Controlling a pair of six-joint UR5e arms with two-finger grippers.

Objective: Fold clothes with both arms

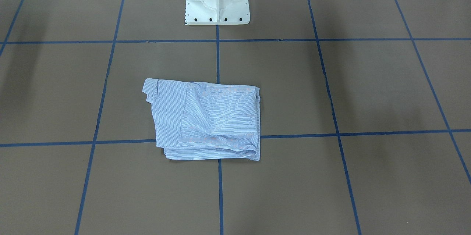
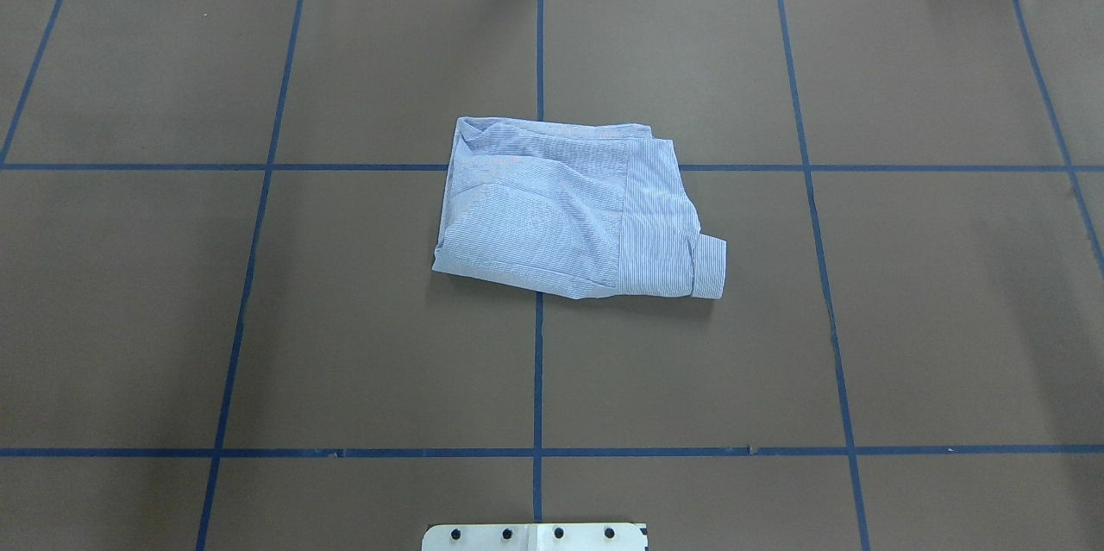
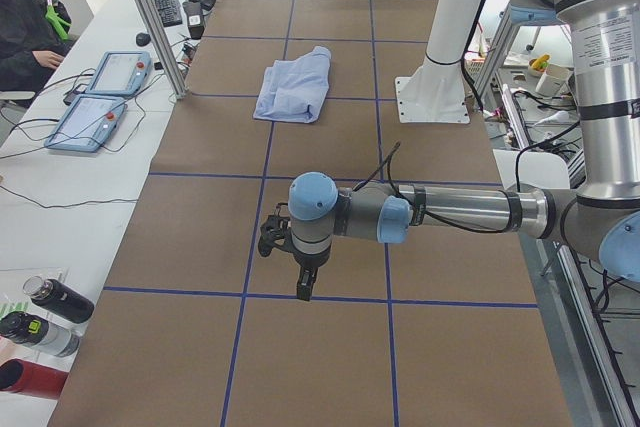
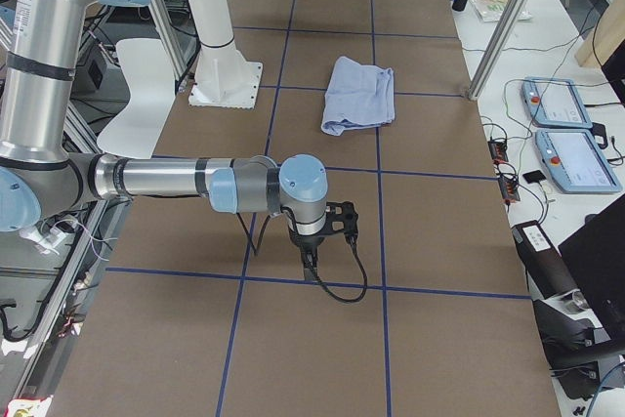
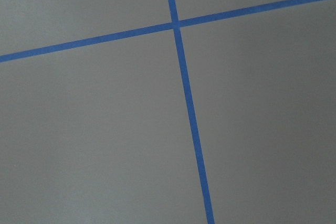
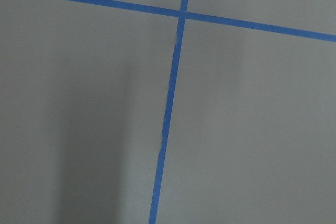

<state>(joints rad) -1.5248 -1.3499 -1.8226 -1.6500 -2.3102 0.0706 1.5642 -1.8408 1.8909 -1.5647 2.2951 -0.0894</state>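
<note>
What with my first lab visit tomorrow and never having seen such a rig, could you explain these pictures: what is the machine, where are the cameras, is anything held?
The machine is two robot arms at a brown table with blue tape. Two cameras look down, one behind the robot, one facing it: both show a folded striped shirt at mid-table. Two side cameras show the left arm and the right arm high over the table, away from the shirt. Wrist cameras see only table and tape. The left pincer and right pincer hold no shirt; open or shut is unclear.
</note>
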